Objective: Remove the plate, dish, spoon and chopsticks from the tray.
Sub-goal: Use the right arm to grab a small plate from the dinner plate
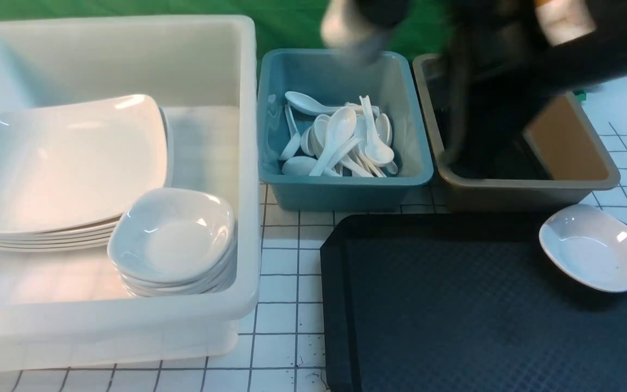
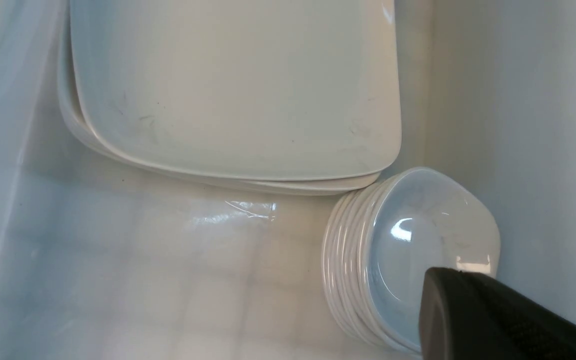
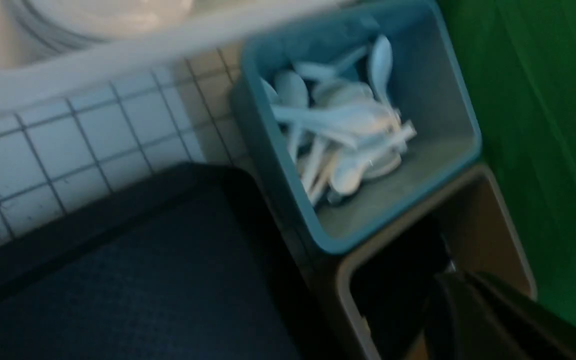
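The black tray (image 1: 455,310) carries one small white dish (image 1: 596,247) at its far right corner. Large white plates (image 1: 63,158) lie stacked in the white tub (image 1: 251,163), beside a stack of small dishes (image 1: 174,237). White spoons (image 1: 340,136) fill the blue tub (image 1: 346,182). The chopsticks cannot be made out. My left gripper (image 2: 438,280) is shut and empty, high above the table. My right gripper (image 3: 448,280) is shut with nothing visible in it, above the brown tub (image 3: 340,280). The right arm (image 1: 509,76) is a dark blur there.
The brown tub (image 1: 520,188) stands behind the tray, right of the blue tub; its inside is dark. The white tub fills the table's left half. White gridded tabletop (image 1: 286,305) shows between the white tub and the tray. A green backdrop stands behind.
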You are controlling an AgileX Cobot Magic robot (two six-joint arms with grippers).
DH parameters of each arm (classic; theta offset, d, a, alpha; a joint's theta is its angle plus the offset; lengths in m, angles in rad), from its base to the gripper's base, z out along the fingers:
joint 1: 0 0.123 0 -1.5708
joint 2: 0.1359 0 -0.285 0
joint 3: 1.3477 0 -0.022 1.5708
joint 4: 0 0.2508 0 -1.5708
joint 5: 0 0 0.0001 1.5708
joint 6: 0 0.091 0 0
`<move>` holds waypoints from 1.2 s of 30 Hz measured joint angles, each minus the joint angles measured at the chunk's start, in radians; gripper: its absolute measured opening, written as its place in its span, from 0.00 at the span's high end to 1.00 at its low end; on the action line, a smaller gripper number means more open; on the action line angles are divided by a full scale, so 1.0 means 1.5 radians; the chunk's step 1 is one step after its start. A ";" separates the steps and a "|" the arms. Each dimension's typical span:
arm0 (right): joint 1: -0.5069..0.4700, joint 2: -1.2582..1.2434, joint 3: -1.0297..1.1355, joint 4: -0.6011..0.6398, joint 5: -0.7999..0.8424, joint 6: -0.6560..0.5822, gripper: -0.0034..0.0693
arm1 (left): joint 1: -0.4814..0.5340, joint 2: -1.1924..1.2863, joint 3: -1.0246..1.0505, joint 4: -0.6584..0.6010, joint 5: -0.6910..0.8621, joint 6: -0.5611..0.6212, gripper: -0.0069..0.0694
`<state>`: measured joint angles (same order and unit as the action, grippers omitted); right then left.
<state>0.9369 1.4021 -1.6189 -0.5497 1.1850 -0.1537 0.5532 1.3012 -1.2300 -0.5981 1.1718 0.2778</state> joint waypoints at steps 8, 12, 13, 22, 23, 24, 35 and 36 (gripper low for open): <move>-0.285 -0.087 0.201 0.042 0.008 0.121 0.95 | -0.081 0.000 0.000 0.000 -0.017 0.003 0.90; -0.418 -0.045 0.332 0.168 -0.079 0.081 0.93 | -0.148 0.000 0.000 0.002 -0.021 0.003 0.90; -0.427 -0.037 0.337 0.173 -0.085 0.079 0.92 | -0.148 0.000 0.000 0.002 -0.021 0.003 0.90; -0.471 0.160 0.379 0.232 -0.219 0.029 0.44 | -0.270 0.000 0.000 0.040 -0.045 0.003 0.90; -0.470 0.163 0.378 0.232 -0.219 0.027 0.44 | -0.271 0.000 0.000 0.040 -0.045 0.003 0.90; -0.469 0.186 0.371 0.225 -0.233 0.012 0.37 | -0.278 0.000 0.000 0.040 -0.042 0.003 0.90; -0.466 0.289 0.355 0.099 -0.317 -0.002 0.33 | -0.285 0.000 0.000 0.042 0.001 0.003 0.90; -0.466 0.292 0.355 0.093 -0.321 -0.002 0.35 | -0.285 0.000 0.000 0.042 0.002 0.003 0.90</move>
<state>0.2375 1.8404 -1.0866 -0.4107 0.7031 -0.1564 0.1263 1.3012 -1.2300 -0.5356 1.1754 0.2817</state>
